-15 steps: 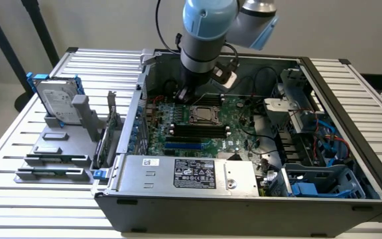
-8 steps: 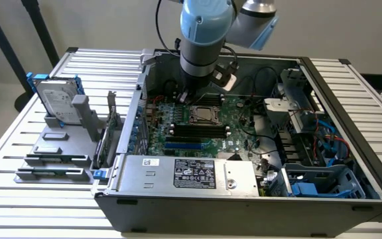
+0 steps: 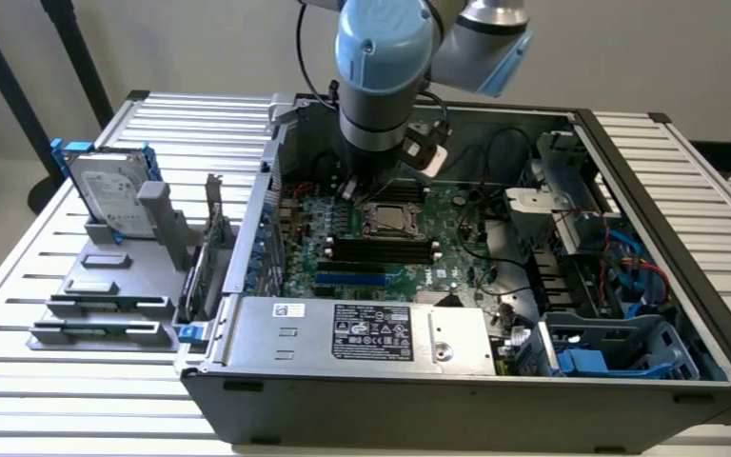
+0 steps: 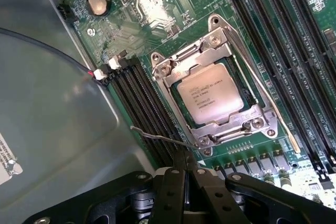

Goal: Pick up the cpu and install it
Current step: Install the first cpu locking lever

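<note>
**Step in hand (judged): securing the socket.**

1. State of the hand. My hand [image 4: 185, 156] is pressed together and pinches nothing; no chip sits between the fingers.

2. Location of the cpu. The cpu [image 4: 210, 94] lies flat in its socket on the motherboard [image 4: 157, 3], metal top upward, printed side showing. The steel load frame [image 4: 231, 121] lies over its rim on all sides. In the exterior view the cpu [image 3: 395, 217] sits inside the open computer case [image 3: 467, 381], directly below my wrist.

3. Relation to the hand. The cpu is near my fingertips but apart from them; the edge of the load frame lies between. A thin retention lever [image 4: 157, 136] runs across the memory slots [image 4: 142, 103] and passes right by my fingertips to the socket's corner. Whether I touch it I cannot tell.

4. Doing it well, in my judgement:
- Work on the lever alone, and keep the closed fingers off the chip's metal top and off the memory slots.
- Move slowly, in line with the lever's own swing; a sideways load could bend the thin wire.
- Confirm that the frame lies flat on the rim, not tilted.
- The second, longer lever [image 4: 262, 93] on the far side of the socket needs the same care.
</note>
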Robot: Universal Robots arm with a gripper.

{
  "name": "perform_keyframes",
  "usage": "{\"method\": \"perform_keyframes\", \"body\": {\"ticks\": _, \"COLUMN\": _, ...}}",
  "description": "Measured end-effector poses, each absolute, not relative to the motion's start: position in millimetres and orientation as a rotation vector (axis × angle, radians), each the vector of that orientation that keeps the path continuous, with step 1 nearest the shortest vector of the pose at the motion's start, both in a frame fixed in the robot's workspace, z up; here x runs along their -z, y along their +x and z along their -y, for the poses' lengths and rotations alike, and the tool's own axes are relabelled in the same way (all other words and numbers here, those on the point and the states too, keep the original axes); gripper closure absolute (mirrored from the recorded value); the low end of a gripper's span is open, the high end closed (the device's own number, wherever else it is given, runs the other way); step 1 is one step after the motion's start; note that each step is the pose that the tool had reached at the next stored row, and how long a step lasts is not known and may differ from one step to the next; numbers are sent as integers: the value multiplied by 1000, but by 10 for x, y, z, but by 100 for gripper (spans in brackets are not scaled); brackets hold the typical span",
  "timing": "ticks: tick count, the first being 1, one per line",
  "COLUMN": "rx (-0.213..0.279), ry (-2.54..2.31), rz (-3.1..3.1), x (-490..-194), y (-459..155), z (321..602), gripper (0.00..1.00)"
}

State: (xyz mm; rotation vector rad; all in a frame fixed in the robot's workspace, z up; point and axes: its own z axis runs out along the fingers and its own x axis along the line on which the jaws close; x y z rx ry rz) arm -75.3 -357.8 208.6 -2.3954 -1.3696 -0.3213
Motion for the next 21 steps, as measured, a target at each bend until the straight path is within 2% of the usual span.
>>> {"method": "perform_keyframes", "body": {"ticks": 21, "rx": 303, "ry": -2434, "rz": 1395, "x": -2032, "y": -758, "z": 3459, "gripper": 89}}
